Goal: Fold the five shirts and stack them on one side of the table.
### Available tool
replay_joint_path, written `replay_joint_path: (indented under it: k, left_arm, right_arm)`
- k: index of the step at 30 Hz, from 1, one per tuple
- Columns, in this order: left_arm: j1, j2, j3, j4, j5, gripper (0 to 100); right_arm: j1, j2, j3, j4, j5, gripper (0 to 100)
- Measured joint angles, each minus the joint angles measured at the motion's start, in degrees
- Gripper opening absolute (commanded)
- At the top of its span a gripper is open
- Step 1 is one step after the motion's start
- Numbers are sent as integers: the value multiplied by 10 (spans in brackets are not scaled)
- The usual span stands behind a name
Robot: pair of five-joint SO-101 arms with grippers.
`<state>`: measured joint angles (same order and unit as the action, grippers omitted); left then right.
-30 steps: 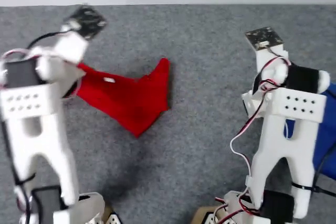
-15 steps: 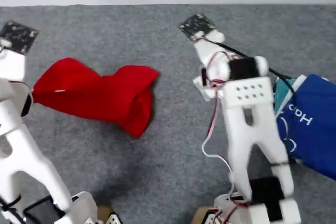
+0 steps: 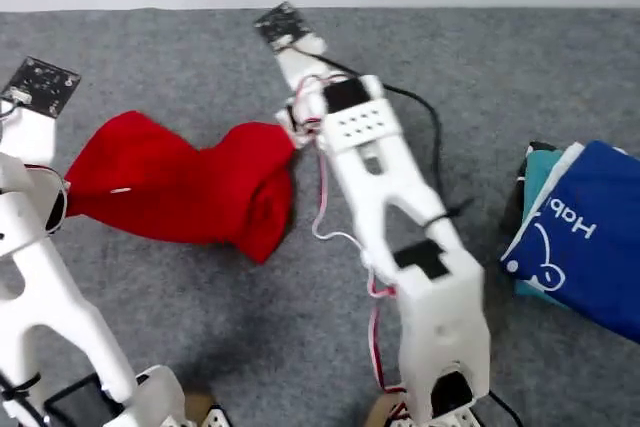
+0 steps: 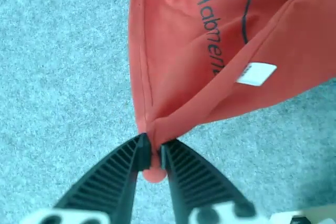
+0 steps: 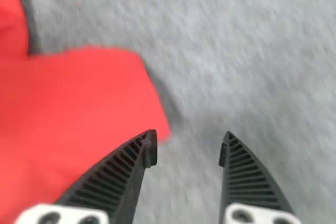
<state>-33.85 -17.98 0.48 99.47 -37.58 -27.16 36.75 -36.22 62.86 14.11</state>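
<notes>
Currently, left gripper is clamped on an edge of the red shirt, which lies bunched on the surface. Right gripper stands open over the shirt's opposite corner. Folded shirts, blue on top, sit stacked at the surface's edge.

We see the red shirt as soft, matt knit cloth with a smooth white label on it, and the table under it is covered in rough, fuzzy grey fabric. The left gripper on the shirt's edge and the right gripper just beside it have matt black plastic fingers with ribbed inner faces, on arms of smooth white plastic. The blue shirt, well apart from the red one, looks equally matt.
</notes>
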Motion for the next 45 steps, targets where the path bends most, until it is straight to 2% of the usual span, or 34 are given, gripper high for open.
replay_joint_path:
  k: [10, 12, 14, 15, 16, 22, 27, 38, 45]
  left_arm:
    - [27, 0, 0, 0, 0, 5]
    - [30, 0, 0, 0, 0, 5]
    - [31, 0, 0, 0, 0, 5]
    - [31, 0, 0, 0, 0, 5]
    - [31, 0, 0, 0, 0, 5]
    - [31, 0, 0, 0, 0, 5]
    - [31, 0, 0, 0, 0, 5]
    - [31, 0, 0, 0, 0, 5]
    - [31, -29, 0, 0, 0, 5]
  right_arm:
    - [-49, 308, -322, -3, 0, 189]
    - [-50, 351, -365, 20, 8, 125]
    - [-51, 377, -402, 46, 27, 16]
    - [-51, 383, -420, 56, 37, 2]
    - [-51, 386, -437, 69, 51, 24]
    - [-49, 387, -550, 130, 109, 10]
    - [-30, 358, -568, 165, 135, 10]
    - [-25, 215, -569, 367, 142, 10]
    - [-3, 135, -569, 378, 143, 9]
